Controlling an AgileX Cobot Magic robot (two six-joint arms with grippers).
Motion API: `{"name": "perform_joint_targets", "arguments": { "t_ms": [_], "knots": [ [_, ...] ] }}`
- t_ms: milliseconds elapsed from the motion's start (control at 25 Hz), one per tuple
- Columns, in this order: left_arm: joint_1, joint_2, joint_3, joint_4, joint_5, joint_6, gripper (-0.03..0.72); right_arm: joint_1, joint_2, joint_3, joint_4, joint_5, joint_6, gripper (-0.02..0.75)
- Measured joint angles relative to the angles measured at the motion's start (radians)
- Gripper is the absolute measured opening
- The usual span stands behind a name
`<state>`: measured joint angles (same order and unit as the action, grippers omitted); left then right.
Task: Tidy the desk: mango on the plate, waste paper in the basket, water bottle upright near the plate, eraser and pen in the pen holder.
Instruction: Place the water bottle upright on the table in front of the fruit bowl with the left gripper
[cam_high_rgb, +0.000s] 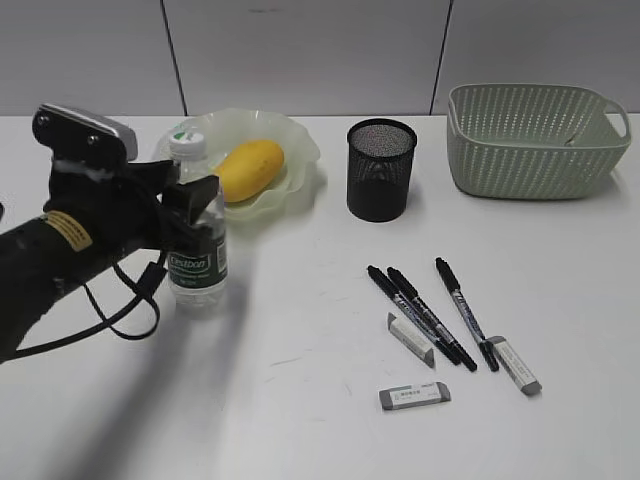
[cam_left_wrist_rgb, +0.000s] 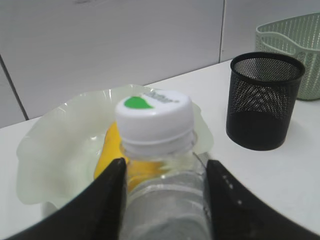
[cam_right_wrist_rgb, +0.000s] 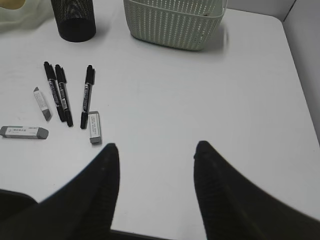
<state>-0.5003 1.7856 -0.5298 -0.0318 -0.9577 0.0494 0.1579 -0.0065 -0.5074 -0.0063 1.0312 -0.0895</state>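
Note:
The water bottle (cam_high_rgb: 197, 262) stands upright on the desk (cam_high_rgb: 300, 400), just in front of the plate (cam_high_rgb: 300, 140). My left gripper (cam_high_rgb: 195, 205) is shut on its shoulder; in the left wrist view both fingers (cam_left_wrist_rgb: 165, 170) press the clear sides below the cap (cam_left_wrist_rgb: 154, 117). The mango (cam_high_rgb: 250, 168) lies on the plate. Three black pens (cam_high_rgb: 420, 318) and three erasers (cam_high_rgb: 414, 396) lie at front right, apart from the pen holder (cam_high_rgb: 381, 168). My right gripper (cam_right_wrist_rgb: 156, 150) is open and empty above bare desk. The waste paper is not clearly visible.
The basket (cam_high_rgb: 535, 140) stands at the back right, beside the pen holder; it also shows in the right wrist view (cam_right_wrist_rgb: 172, 25). The pens (cam_right_wrist_rgb: 60, 92) and erasers (cam_right_wrist_rgb: 94, 126) lie left of my right gripper. The desk's right edge (cam_right_wrist_rgb: 300, 85) is close.

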Motion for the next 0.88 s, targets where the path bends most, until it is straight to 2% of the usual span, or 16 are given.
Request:
{"name": "perform_joint_targets", "arguments": {
  "t_ms": [120,520,760,880],
  "knots": [
    [0.000,0.044,0.001,-0.001,-0.080,0.002,0.359,0.000,0.000,0.000,0.000,0.000,0.000,0.393],
    [0.000,0.042,0.072,0.013,-0.171,-0.007,0.391,0.000,0.000,0.000,0.000,0.000,0.000,0.393],
    [0.000,-0.010,0.095,0.059,-0.180,-0.013,0.519,0.000,0.000,0.000,0.000,0.000,0.000,0.383],
    [0.000,-0.057,0.095,0.060,-0.190,-0.013,0.547,0.000,0.000,0.000,0.000,0.000,0.000,0.375]
  ]
}}
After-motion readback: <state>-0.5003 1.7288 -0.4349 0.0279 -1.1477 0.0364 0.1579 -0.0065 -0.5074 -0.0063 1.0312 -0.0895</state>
